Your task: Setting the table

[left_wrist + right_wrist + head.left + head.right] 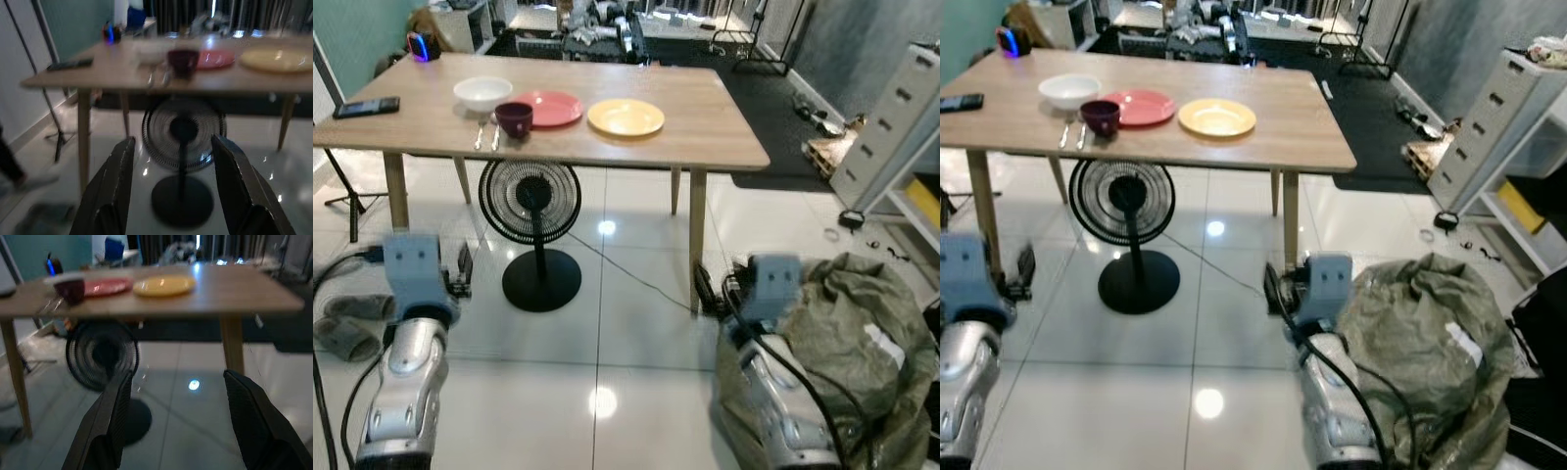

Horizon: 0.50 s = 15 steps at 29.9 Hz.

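Note:
A wooden table (pixel 705 117) stands ahead of me. On it sit a white bowl (pixel 482 92), a dark maroon cup (pixel 515 118), a red plate (pixel 548 108) and a yellow plate (pixel 626 117). Two pieces of cutlery (pixel 487 135) lie in front of the bowl. Both arms are held low, well short of the table. My left gripper (pixel 173 191) is open with nothing between its fingers. My right gripper (pixel 178 426) is open and empty too.
A black standing fan (pixel 530 211) stands under the table with a cable running across the white tiles. A green sack (pixel 847 343) lies at my right. A dark phone (pixel 367 107) and a blue-lit gadget (pixel 419 46) lie on the table's left. A grey drawer unit (pixel 891 127) stands at right.

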{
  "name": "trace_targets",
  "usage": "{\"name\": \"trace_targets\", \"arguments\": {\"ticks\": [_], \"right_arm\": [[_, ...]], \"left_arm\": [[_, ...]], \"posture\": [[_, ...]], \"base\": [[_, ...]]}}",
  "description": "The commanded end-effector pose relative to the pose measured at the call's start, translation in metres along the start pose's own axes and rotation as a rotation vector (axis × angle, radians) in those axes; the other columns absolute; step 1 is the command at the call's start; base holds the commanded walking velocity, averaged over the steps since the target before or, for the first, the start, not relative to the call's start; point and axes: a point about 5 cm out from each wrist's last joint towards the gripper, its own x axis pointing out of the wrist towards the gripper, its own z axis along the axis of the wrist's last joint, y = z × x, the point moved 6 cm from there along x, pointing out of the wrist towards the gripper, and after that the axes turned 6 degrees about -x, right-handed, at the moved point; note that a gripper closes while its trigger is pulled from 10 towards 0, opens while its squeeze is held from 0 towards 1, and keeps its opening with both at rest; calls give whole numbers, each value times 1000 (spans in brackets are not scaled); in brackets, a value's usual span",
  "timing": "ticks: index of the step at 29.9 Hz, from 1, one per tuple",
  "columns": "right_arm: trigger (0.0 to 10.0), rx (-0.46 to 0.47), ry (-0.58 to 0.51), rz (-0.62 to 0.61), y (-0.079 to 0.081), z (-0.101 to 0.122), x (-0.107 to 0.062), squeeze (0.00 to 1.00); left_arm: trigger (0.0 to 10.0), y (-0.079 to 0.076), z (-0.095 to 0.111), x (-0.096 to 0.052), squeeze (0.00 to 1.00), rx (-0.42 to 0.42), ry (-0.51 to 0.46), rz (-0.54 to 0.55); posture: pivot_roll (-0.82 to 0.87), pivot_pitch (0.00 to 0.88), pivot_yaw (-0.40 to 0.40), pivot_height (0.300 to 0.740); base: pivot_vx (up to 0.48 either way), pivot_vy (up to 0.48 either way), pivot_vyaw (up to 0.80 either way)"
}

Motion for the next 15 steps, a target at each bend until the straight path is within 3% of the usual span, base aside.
{"name": "trace_targets", "arguments": {"ticks": [1,3,8,15], "right_arm": [[10000,19,-6,-8,3,5,-1,0],[10000,31,-24,-25,2,13,-1,0],[10000,34,-12,-49,-4,13,-3,0],[10000,32,18,-64,-9,10,-6,0]], "left_arm": [[10000,2,-2,-3,0,19,23,13],[10000,-8,1,-4,0,9,24,-13],[10000,-15,-1,-7,0,-1,44,-30],[10000,-19,-3,-10,0,-7,67,-31]], "posture": [[-6,0,37,740],[-11,0,41,740],[-12,0,42,740],[-12,0,37,740]], "base": [[480,0,0],[480,0,0],[480,0,0],[480,0,-733]]}}
